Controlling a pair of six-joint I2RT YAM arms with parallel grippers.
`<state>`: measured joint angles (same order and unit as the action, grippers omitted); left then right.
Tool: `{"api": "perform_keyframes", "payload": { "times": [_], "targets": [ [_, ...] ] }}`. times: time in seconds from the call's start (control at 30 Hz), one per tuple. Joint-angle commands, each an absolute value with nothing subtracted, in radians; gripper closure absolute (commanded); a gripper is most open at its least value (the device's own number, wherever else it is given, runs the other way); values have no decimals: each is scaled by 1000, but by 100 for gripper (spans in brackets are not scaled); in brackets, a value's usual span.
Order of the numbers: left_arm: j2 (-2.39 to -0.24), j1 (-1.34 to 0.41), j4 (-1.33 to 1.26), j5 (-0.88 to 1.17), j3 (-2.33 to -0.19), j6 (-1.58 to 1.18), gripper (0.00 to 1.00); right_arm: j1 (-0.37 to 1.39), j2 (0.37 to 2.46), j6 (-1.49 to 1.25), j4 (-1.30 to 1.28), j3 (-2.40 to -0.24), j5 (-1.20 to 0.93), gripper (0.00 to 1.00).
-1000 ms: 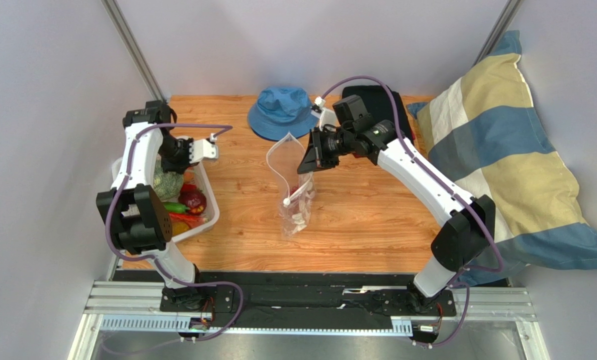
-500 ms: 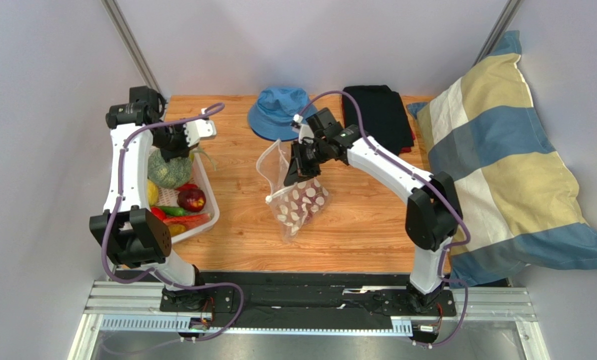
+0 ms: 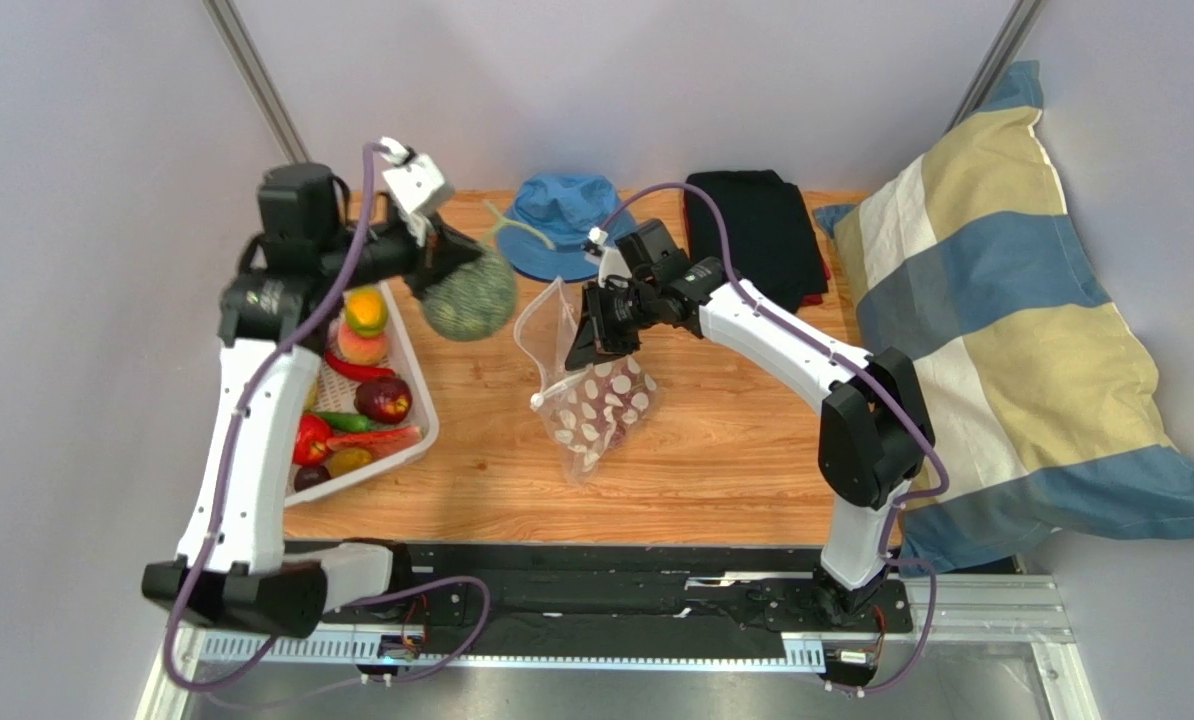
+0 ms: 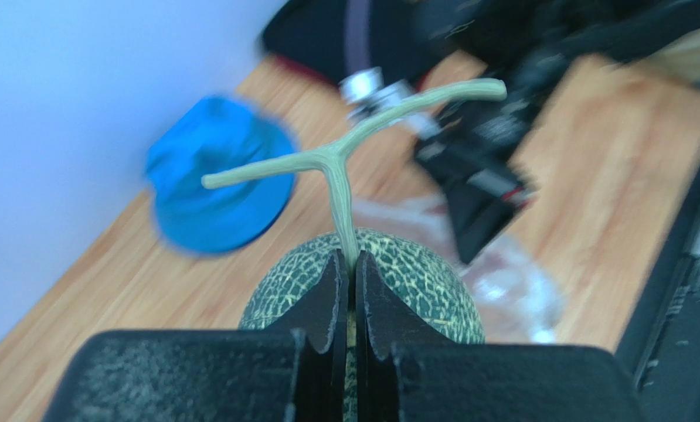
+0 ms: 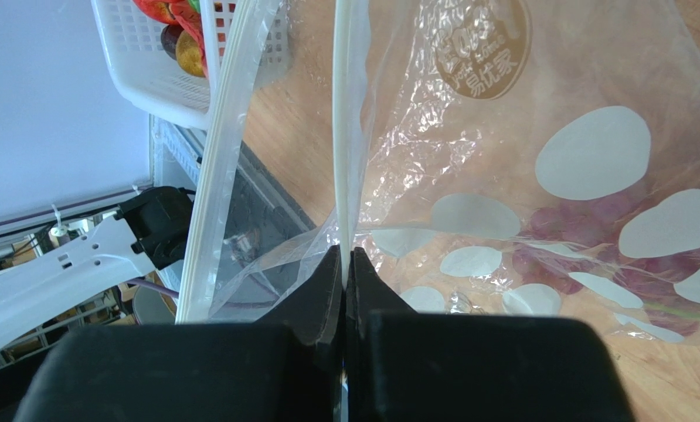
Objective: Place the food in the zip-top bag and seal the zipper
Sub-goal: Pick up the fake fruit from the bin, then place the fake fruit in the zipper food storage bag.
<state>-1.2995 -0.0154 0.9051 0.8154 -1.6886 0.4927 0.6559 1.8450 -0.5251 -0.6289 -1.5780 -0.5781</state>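
Blue hat blurred, squash ball half hidden behind left pincer

The left arm has risen out of the white basket and swung out over the table. The left tool now carries the green squash ball, pinched by its stem. The ball hangs clear of the basket, near the blue hat and just left of the zip-top bag. Fruits the arm covered in the basket now show. The right tool has drawn the bag leftward and turned it, so its dotted face spreads broad where a second ago it hung thin.
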Motion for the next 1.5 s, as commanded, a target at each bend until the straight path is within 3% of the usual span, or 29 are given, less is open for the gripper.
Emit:
{"api": "perform_keyframes", "payload": {
  "times": [0.0,0.2,0.57,0.83,1.17,1.3,1.47],
  "targets": [
    [-1142,-251,156,773,-1399,-89,100,658,1775,-506,-584,-1560,-580,100],
    [-1138,-463,-105,496,-1189,-363,100,635,1732,-526,-583,-1513,-577,100],
    [-1178,-494,-190,186,-971,-506,100,588,1626,-572,-503,-1404,-634,100],
    [-1141,-524,-29,36,-1020,-315,100,571,1582,-535,-537,-1379,-615,100],
    [-1232,-866,83,-276,-1089,-2,100,526,1549,-526,-538,-1358,-635,100],
    [-1288,-876,175,-400,-1118,34,100,497,1528,-528,-551,-1359,-659,100],
    [-1299,-876,212,-373,-1101,38,100,477,1508,-535,-546,-1351,-707,100]
  ]
}}
